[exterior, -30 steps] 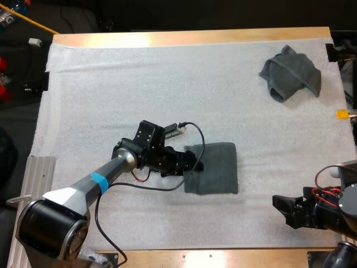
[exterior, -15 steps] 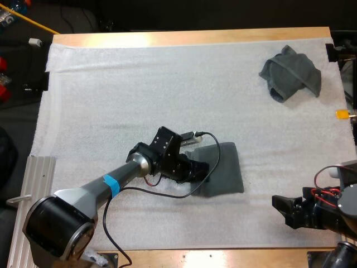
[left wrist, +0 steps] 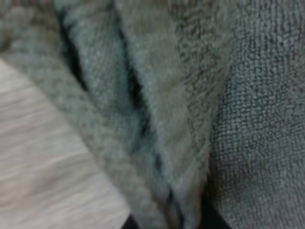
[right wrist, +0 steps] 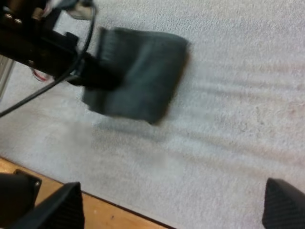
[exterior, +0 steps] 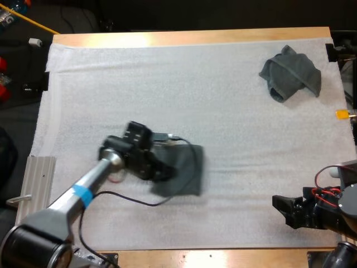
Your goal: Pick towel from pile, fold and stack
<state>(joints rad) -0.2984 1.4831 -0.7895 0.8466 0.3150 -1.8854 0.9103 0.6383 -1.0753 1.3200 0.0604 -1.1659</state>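
Observation:
A folded dark grey-green towel (exterior: 184,172) lies on the white mat (exterior: 167,84), left of the middle. My left gripper (exterior: 162,170) is shut on its left edge, and the layered edge of the folded towel (left wrist: 190,95) shows close up in the left wrist view. Seen from the right wrist view, the folded towel (right wrist: 143,81) has the left gripper (right wrist: 97,76) at its edge. A crumpled towel (exterior: 290,72) sits at the far right corner. High at the near right, my right gripper (exterior: 281,211) stands open over the bare mat, and its fingers (right wrist: 52,210) are wide apart.
A ribbed metal rail (exterior: 39,173) lies beside the mat's left edge. The wooden table edge (exterior: 195,38) runs along the far side. Bare mat stretches between the two towels.
My left gripper has shut on the folded towel's edge and pulled it leftward across the mat. The right arm and the crumpled towel have not moved.

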